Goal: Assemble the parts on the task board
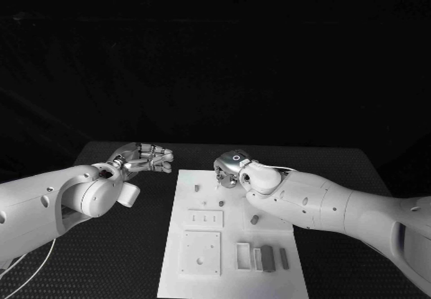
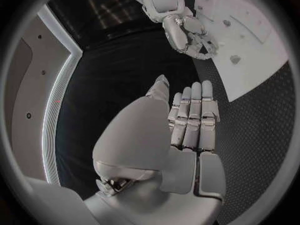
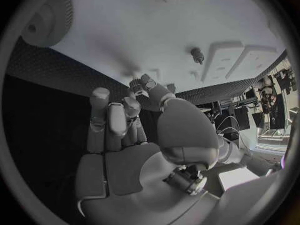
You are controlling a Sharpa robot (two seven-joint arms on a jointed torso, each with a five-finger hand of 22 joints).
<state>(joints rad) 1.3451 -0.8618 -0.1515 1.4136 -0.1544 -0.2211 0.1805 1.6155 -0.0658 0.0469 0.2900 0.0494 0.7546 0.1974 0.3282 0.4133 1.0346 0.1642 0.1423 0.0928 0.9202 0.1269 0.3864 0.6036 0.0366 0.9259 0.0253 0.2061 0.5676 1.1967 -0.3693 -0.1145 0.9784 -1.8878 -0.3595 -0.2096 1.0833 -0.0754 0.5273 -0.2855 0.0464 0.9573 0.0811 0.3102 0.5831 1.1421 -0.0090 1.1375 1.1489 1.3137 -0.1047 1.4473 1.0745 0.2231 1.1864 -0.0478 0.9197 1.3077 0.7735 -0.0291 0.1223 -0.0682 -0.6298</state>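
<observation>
the table (image 1: 117, 249) was black with a fine dotted weave. the board (image 1: 235, 281) was plain white. the parts (image 1: 268, 255) on it were dark grey; one slot piece (image 1: 243, 256) was white. both arms (image 1: 350, 208) were white. the left hand (image 1: 144, 158) and right hand (image 1: 230, 169) were silver, the right bearing a small pale ring mark.

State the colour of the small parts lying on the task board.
Dark grey parts on the flat white task board, clearest in the head view.
</observation>
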